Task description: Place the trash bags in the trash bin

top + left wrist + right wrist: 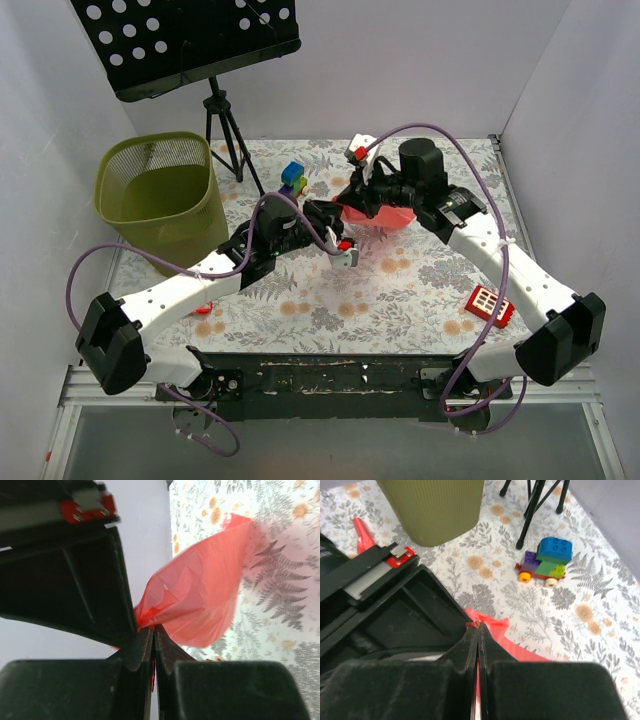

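Pincers, overhead view: the left pincer (338, 218) and the right pincer (362, 198) meet tip to tip above the middle of the floral table (420, 290), both at the left end of a bunched red trash bag (390, 218); how their jaws stand cannot be read from this height. The trash bin (155, 195) stands upright at the far left corner of the table, well apart from the bag, beside the tripod of a black perforated music stand (185, 40). A brick toy car (293, 178) sits just beyond the pincers, and a red block with white squares (488, 303) lies near the right arm. Left wrist view: the left pincer (153, 630) is clenched, its jaws pressed together on a gathered corner of the trash bag (200, 600), which billows up and to the right over the table. Right wrist view: the right pincer (477, 629) is likewise clamped tight on a fold of the trash bag (492, 630), the film trailing off to the right; the trash bin (432, 510) and the brick toy car (545, 562) lie beyond.
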Controlling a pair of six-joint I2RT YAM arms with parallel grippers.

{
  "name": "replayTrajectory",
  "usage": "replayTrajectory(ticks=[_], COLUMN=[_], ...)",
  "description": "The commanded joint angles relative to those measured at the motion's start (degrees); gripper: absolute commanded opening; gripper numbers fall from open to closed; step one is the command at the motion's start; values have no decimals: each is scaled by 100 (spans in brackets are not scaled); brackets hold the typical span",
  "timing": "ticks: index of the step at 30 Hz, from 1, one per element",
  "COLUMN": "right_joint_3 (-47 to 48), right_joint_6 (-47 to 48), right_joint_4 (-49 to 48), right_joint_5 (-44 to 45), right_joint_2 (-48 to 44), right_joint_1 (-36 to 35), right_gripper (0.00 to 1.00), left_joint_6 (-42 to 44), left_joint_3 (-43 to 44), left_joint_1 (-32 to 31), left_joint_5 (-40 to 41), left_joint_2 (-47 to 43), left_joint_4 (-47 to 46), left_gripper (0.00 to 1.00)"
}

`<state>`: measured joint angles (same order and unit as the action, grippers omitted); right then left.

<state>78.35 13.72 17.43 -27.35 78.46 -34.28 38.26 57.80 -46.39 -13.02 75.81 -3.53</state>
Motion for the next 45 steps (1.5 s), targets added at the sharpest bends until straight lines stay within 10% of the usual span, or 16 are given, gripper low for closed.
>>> replayTrajectory(ticks=[1, 23, 33, 45], right_joint_3=[-486, -1348, -189, -213], right_joint_6=[439, 79, -123, -537], right_joint_4=[-188, 24, -188, 24], right_joint_5=[98, 151, -147, -289], right_joint_2=[109, -656, -32, -287], right_joint_1=[-26, 18, 203, -44], right_gripper=[1, 1, 1, 1], left_joint_6=[-64, -249, -381, 85], left_joint_3=[152, 82, -225, -208], left_joint_1=[-45, -45, -168, -160], left_joint_5=[-105, 653, 123, 1038], left_joint_2=[-339, 497, -49, 470], left_joint_4=[-367, -1722, -632, -1800], left_gripper=[0, 0, 0, 0])
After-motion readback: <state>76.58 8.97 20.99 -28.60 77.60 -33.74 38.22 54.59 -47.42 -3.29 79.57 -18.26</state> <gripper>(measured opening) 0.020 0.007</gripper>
